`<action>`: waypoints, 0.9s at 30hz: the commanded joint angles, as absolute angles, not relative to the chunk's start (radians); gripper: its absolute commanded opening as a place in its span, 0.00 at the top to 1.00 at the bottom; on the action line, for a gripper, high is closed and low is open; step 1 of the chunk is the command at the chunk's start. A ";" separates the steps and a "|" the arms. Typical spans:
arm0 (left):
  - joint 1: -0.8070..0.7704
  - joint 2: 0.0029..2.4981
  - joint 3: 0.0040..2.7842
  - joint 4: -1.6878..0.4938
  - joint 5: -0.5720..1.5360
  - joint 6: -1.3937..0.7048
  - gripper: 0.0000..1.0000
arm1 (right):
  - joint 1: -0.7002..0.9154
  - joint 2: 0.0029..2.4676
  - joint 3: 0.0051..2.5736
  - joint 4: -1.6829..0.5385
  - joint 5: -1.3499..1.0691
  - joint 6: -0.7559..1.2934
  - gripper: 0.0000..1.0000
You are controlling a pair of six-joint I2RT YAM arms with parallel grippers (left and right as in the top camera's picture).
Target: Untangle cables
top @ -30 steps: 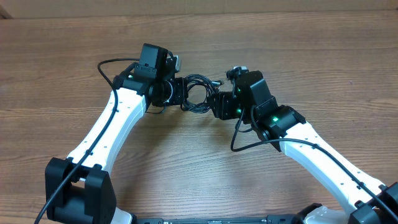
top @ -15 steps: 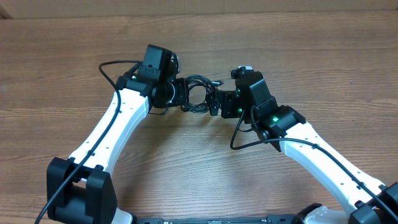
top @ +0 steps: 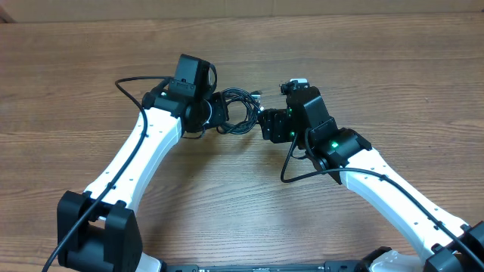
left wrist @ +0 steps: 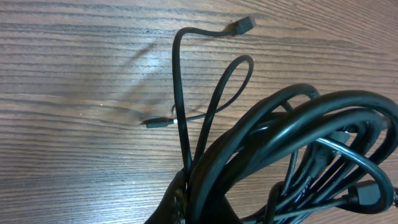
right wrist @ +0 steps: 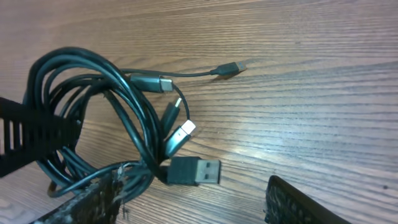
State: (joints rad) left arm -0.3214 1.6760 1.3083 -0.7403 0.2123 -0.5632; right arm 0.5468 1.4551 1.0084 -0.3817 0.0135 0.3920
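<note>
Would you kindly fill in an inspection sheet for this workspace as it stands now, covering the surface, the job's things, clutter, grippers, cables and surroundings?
Surface: wooden table, bare grain, no marks seen.
Job's things: thin black cables bunched in one coil between the two grippers; several plug ends stick out, a USB plug among them.
Clutter: nothing seen.
Grippers: left gripper shut on the coil; right gripper open, its jaws apart beside the coil.
Cables: thicker black arm cables loop off both arms, apart from the coil.
Surroundings: pale strip beyond the table's far edge; nothing else seen.
</note>
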 commanded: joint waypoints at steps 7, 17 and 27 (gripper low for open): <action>-0.369 1.681 1.303 -0.736 0.172 -0.585 0.96 | 0.578 1.481 1.028 -0.372 0.055 0.385 0.31; -0.372 1.681 1.303 -0.733 0.173 -0.610 0.96 | 0.583 1.483 1.028 -0.369 0.055 0.389 0.56; -0.418 1.681 1.303 -0.725 0.173 -0.609 0.96 | 0.583 1.484 1.028 -0.348 0.051 0.389 0.67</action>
